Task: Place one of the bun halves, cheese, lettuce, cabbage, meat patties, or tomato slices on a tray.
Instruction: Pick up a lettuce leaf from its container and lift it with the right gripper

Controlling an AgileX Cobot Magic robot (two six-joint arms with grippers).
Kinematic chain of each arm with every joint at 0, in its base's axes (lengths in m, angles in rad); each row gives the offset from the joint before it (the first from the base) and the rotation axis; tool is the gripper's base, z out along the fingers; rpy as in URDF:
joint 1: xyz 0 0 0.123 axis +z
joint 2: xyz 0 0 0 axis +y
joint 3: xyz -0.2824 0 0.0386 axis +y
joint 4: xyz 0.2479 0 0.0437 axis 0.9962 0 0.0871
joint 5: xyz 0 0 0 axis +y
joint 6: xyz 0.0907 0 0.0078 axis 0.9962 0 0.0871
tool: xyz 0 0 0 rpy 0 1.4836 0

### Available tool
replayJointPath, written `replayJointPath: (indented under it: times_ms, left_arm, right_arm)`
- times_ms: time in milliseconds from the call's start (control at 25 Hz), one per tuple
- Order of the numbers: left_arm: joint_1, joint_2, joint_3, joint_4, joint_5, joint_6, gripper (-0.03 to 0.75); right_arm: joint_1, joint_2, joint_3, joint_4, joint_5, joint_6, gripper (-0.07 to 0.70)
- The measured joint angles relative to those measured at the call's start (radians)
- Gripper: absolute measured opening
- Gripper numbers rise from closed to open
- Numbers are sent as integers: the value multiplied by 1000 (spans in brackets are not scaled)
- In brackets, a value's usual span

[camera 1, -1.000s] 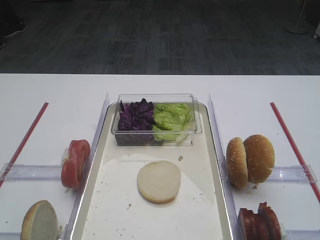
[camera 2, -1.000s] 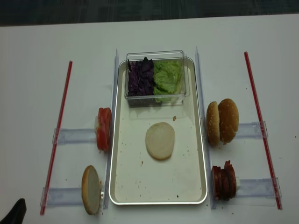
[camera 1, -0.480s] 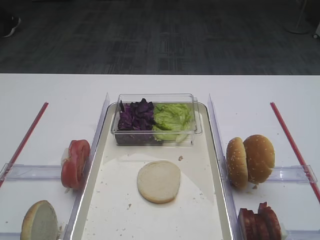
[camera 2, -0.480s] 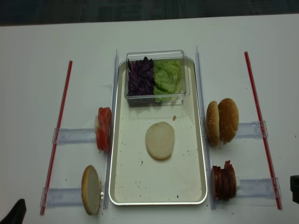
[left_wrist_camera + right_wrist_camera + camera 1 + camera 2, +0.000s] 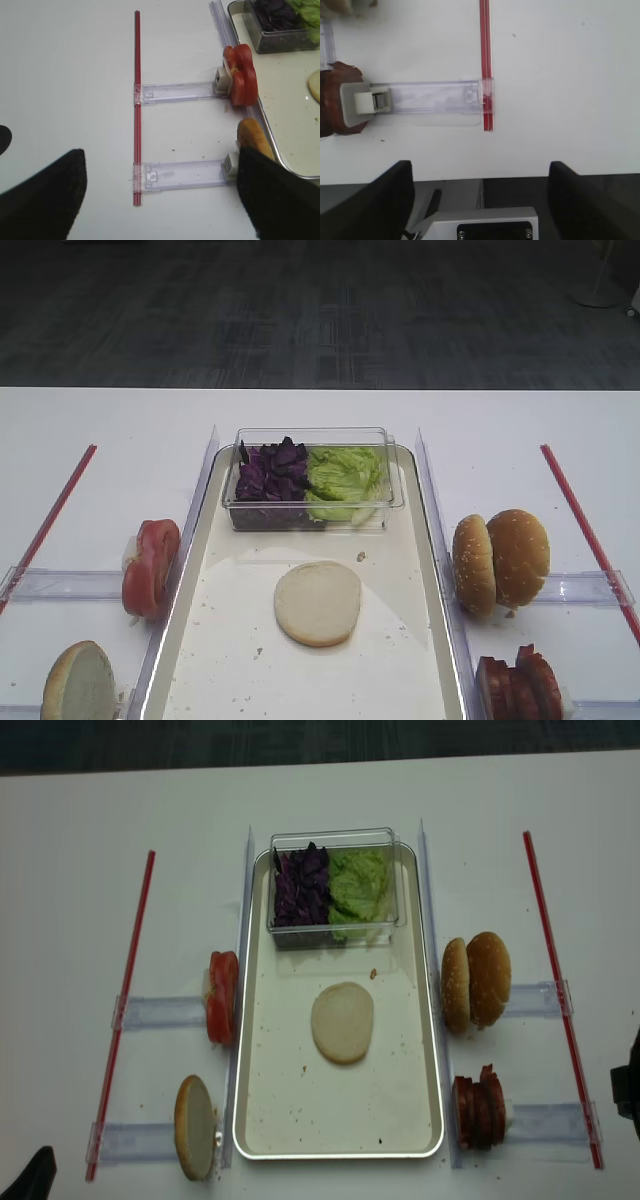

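A metal tray [image 5: 432, 1050] lies mid-table with one pale bun half [image 5: 342, 1021] flat on it. At its far end a clear box holds purple cabbage [image 5: 301, 886] and lettuce [image 5: 358, 885]. Tomato slices [image 5: 222, 997] and another bun half [image 5: 195, 1127] stand left of the tray. Right of it stand two bun halves [image 5: 477, 980] and meat patties [image 5: 479, 1108]. Cheese is out of view. My right gripper [image 5: 480, 170] is open and empty over the table's near edge, right of the patties [image 5: 332, 97]. My left gripper [image 5: 160, 160] is open and empty, left of the tomato slices [image 5: 241, 82].
Red strips [image 5: 125, 1010] [image 5: 560, 1000] run along both sides of the work area. Clear plastic holders [image 5: 432, 97] [image 5: 182, 175] reach from the strips toward the tray. Tall clear dividers [image 5: 430, 510] flank the tray.
My right gripper has come into the overhead view at the right edge and crept farther up the table. The food and the left gripper have not moved.
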Motion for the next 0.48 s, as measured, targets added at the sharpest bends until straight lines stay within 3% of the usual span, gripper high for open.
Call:
replayJointPath:
  times_ms: [480]
  left_arm:
    - [0,0,0,0,0,0,565]
  right_arm:
    - [0,326,-175,-5,-5,-44,572]
